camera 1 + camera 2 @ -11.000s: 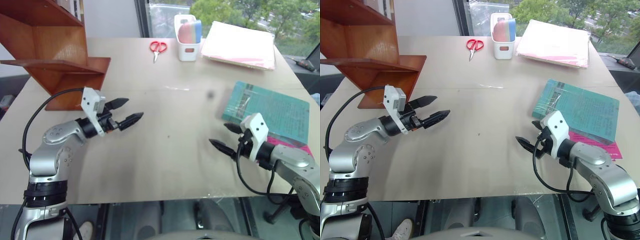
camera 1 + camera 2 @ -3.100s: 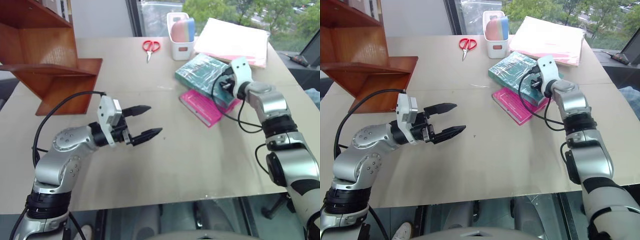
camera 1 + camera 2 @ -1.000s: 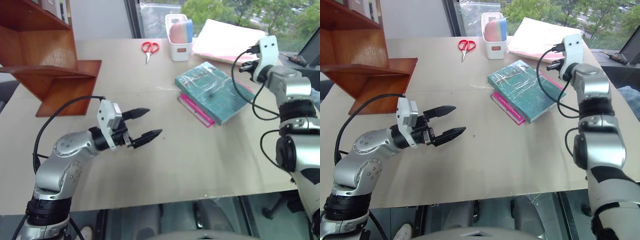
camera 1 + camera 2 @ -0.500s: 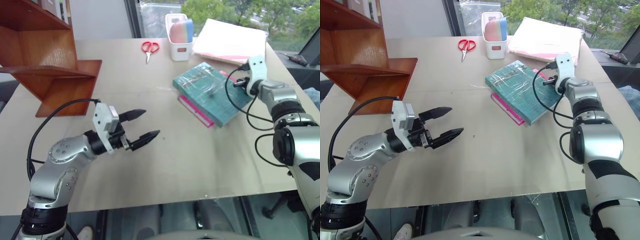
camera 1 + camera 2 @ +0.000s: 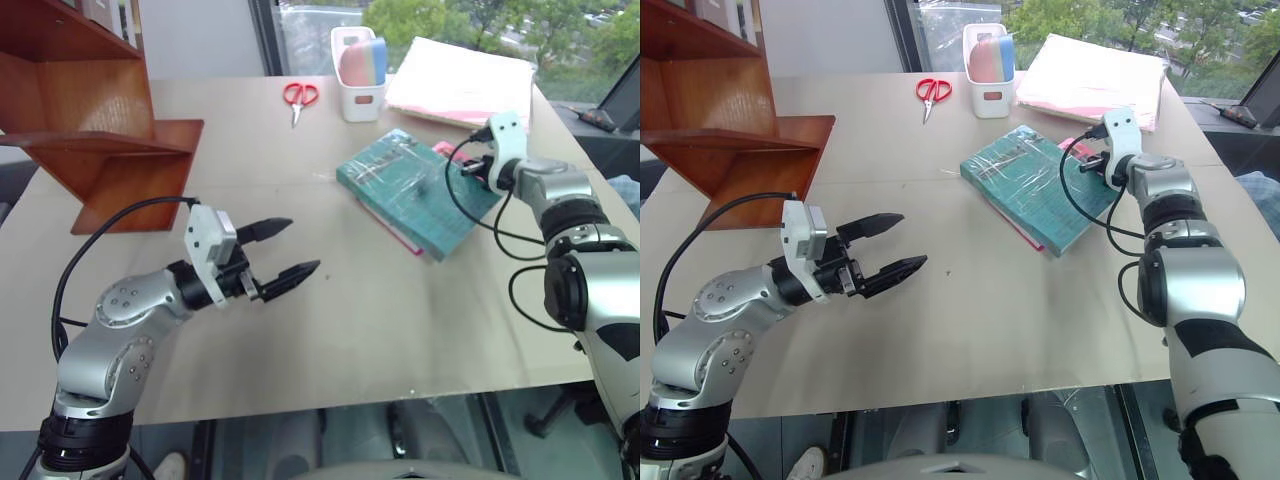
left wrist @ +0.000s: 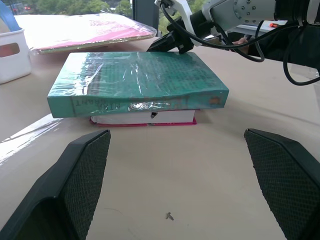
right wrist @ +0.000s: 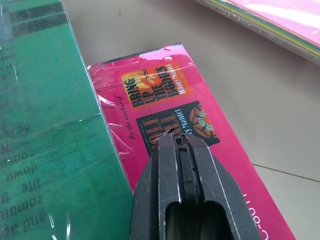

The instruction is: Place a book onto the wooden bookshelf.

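The left gripper hangs over bare tabletop in the lower left of the left eye view, forearm bent across the frame and its two black fingers spread wide, pointing toward the right of the picture with nothing between them. The right arm reaches up the right side of the frame, and the right gripper has its fingers pressed together (nothing pinched), the tip hovering at or on the cover of the pink book; contact cannot be judged.

The book, teal-green and wrapped in glossy film, lies flat in the upper middle of the left eye view, stacked on the pink one so that only part of the pink cover and a pink edge show. The right gripper sits just beside its far right edge; the left gripper is well apart from it, lower and to the left. The wooden bookshelf stands in the upper left corner, well apart from the book.
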